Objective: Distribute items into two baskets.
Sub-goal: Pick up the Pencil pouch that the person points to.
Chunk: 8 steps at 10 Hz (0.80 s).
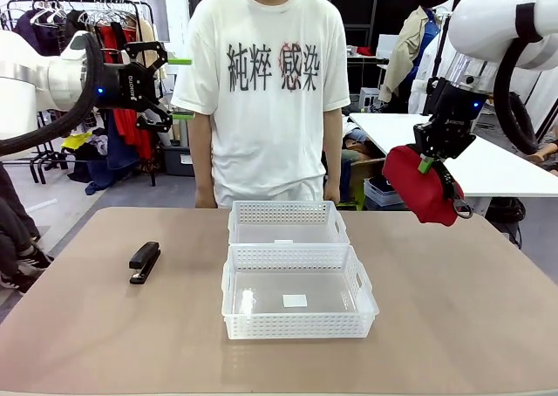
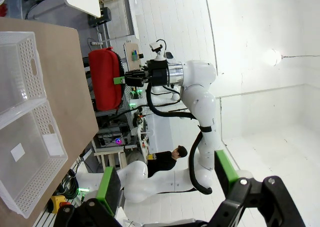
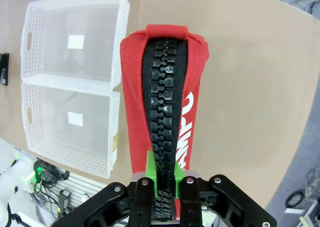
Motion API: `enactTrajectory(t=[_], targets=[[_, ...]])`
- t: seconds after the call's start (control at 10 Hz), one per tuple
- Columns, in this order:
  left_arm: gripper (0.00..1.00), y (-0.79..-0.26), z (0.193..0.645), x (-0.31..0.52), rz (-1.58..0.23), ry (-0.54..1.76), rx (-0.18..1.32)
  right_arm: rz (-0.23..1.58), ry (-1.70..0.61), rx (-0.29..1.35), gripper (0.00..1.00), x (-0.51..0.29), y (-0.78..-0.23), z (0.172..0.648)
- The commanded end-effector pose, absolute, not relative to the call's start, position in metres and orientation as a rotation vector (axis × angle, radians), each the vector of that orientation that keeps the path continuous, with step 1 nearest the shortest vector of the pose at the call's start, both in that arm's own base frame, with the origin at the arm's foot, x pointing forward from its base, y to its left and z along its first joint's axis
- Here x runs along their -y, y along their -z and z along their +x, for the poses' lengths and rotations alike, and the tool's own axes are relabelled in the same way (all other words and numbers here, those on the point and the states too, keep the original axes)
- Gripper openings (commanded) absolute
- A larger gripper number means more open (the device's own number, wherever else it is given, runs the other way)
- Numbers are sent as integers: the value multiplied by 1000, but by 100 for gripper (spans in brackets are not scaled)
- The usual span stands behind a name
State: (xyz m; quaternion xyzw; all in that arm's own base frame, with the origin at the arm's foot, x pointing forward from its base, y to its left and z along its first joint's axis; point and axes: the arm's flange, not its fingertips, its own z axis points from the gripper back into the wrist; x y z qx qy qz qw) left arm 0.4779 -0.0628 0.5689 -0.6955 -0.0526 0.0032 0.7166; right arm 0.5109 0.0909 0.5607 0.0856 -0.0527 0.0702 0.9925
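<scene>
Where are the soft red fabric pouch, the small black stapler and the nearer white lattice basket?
soft red fabric pouch (image 1: pixel 417 188), front view, its red side.
small black stapler (image 1: pixel 145 262), front view, its top.
nearer white lattice basket (image 1: pixel 296 324), front view, front wall.

A lab-type robot workroom is indicated by a garment rack (image 1: pixel 65 17) at 10 o'clock, a white worktable (image 1: pixel 506 174) at 3 o'clock, and loose cabling (image 3: pixel 47 174) seen below the tan table (image 3: pixel 260 87) edge.

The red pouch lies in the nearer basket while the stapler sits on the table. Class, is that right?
No. The red pouch hangs above the table, clamped in the right tool, as the front view shows. The stapler does sit on the table.
</scene>
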Motion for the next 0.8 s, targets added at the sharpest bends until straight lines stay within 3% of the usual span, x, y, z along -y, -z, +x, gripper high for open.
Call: enactTrajectory(t=[0.0, 0.7], targets=[[100, -571, 477, 62, -1541, -5, 121, 203, -147, 133, 0, -94, -573, 511], [100, -571, 477, 62, -1541, -5, 121, 262, -259, 210, 0, -116, -627, 510]])
